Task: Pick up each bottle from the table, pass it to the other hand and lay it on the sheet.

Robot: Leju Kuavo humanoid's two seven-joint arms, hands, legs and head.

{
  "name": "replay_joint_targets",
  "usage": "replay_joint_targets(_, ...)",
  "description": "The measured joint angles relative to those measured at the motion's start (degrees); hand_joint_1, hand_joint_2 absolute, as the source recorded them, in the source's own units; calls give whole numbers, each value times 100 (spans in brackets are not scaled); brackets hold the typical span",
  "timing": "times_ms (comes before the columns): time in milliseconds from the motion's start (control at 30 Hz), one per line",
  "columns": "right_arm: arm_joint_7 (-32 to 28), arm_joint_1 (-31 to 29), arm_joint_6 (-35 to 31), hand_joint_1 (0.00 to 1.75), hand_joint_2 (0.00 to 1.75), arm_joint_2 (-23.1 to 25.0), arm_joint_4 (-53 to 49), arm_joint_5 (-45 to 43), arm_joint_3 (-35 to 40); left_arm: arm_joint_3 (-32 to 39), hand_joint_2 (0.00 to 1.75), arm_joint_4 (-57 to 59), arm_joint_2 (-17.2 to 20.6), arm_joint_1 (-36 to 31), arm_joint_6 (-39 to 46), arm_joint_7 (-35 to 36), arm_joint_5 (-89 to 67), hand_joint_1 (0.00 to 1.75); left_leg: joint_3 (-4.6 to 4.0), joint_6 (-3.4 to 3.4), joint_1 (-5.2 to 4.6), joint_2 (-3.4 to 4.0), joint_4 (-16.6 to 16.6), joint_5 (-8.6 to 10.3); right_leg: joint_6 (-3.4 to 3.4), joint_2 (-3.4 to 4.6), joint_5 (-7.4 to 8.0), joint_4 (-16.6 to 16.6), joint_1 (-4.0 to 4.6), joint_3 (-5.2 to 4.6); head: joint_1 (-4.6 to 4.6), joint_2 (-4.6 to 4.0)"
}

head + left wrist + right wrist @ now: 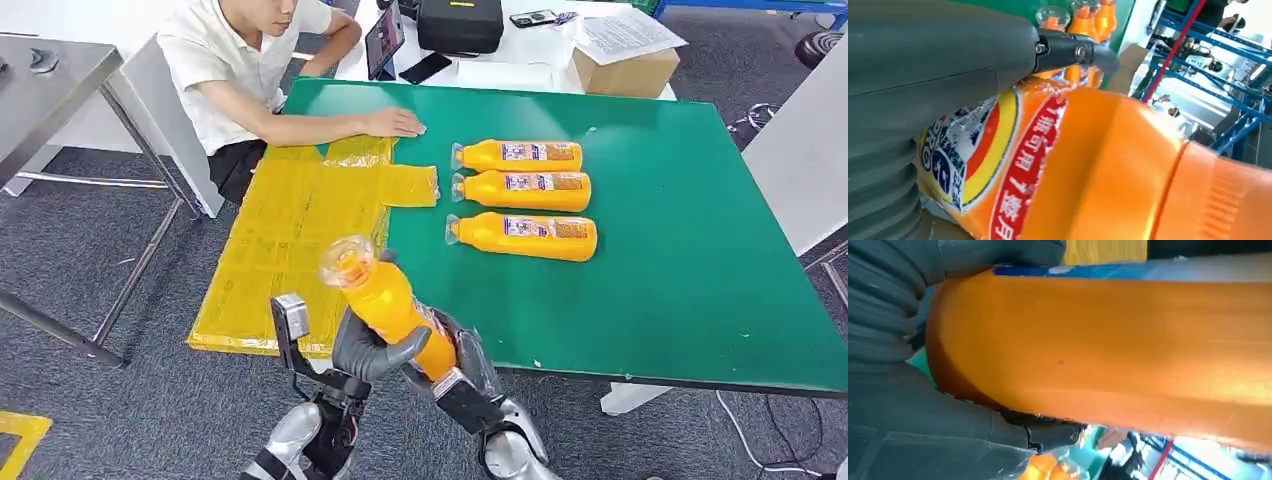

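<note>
Green desk [700, 300] with a yellow sheet [290, 230] hanging over its left edge; a seated person [250, 70] rests a hand on the desk's far edge. Three orange bottles [525, 183] lie side by side mid-desk. A fourth bottle [390, 305] is held tilted over the near edge, left hand [375, 350] fingers wrapped around it and right hand [455, 365] open beside it.

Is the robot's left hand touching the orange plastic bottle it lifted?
Touching: head view shows the left hand wrapped around the orange plastic bottle.
</note>
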Motion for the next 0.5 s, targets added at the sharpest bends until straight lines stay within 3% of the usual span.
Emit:
replay_joint_targets(33, -17, 2, 85, 0, 175, 17, 9, -56, 46, 11, 175, -45, 0, 7, -84, 0, 48, 175, 0, 0, 0, 0, 0, 0, 0, 0, 0, 0, 0, 0, 0, 0)
replay_joint_targets(67, -26, 5, 144, 0, 0, 37, 20, -111, 68, 24, 175, -96, 0, 12, -151, 2, 92, 175, 0, 0, 0, 0, 0, 0, 0, 0, 0, 0, 0, -1, 2, 0)
replay_joint_targets(333, -61, -85, 455, 0, 0, 81, 83, -186, 137, 159, 175, -360, 2, 90, -459, -17, 225, 175, -1, 0, 0, 0, 0, 0, 0, 0, 0, 0, -1, 0, 2, 0)
replay_joint_targets(500, -61, -121, -543, 0, 0, 81, 87, 442, 312, 312, 175, -398, 2, 74, -489, 4, 299, 175, 0, 0, 0, 0, 0, 0, 0, 0, 0, -1, -1, -1, 0, 0)
